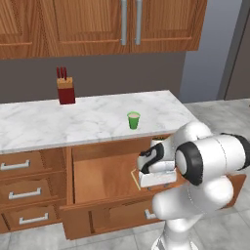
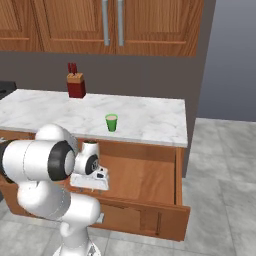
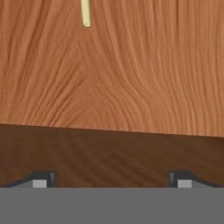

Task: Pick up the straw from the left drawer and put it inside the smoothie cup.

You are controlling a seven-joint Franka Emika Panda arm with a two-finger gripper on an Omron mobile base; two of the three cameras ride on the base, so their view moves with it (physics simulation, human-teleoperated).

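In the pulled-out left drawer (image 1: 97, 176), on the flat wood bottom: the straw (image 1: 135, 178), a thin pale yellow-green stick, lying flat, mostly in plain view just left of the claw in the left base view. In that view, long axis running from the drawer's back toward its front, slightly slanted. In the hand view, just one end of the straw (image 3: 85, 13) at the top edge, pointing down the picture toward the claw. Above the drawer bottom, near the drawer's front: the claw (image 3: 111, 179), facing down, its two dark fingertips (image 3: 43, 178) spread wide apart, holding nothing, touching nothing, well apart from the straw's end. On the marble counter (image 1: 58, 124) above the drawer: the smoothie cup (image 1: 133, 120), small, green, upright. Farther back on the counter, by the wall: a red knife block (image 1: 65, 88).
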